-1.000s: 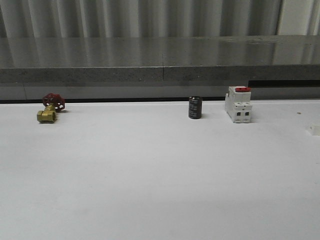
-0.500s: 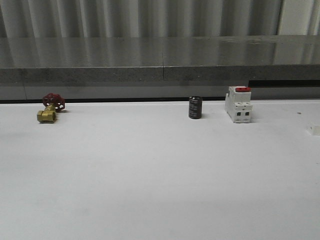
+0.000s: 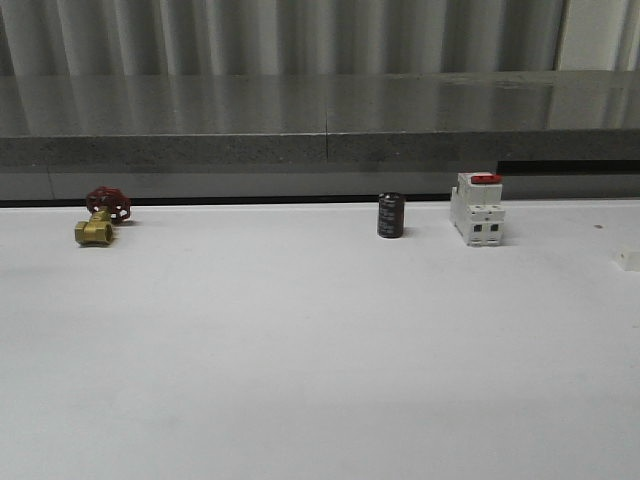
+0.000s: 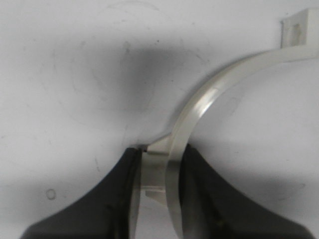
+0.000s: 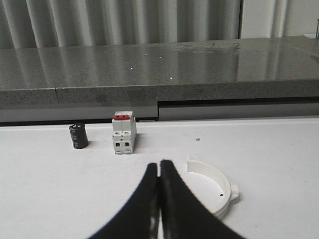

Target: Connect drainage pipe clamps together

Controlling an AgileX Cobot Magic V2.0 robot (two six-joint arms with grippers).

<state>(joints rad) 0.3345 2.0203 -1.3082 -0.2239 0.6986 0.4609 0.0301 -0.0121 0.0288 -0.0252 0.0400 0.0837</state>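
Observation:
In the left wrist view my left gripper (image 4: pixel 159 186) is shut on one end of a white half-ring drainage pipe clamp (image 4: pixel 209 97). Its arc curves away from the fingers over the white table to a flat end tab (image 4: pixel 298 28). A second white half-ring clamp (image 5: pixel 220 185) lies on the table in the right wrist view, just beside my right gripper (image 5: pixel 159 167). That gripper is shut with nothing between its black fingers and does not touch the clamp.
Along the far side of the table stand a brass valve with a red handwheel (image 3: pixel 100 217), a black cylinder (image 3: pixel 390 215) and a white breaker with a red switch (image 3: pixel 477 209). A small white piece (image 3: pixel 627 258) shows at the right edge. A grey ledge (image 3: pixel 320 120) runs behind.

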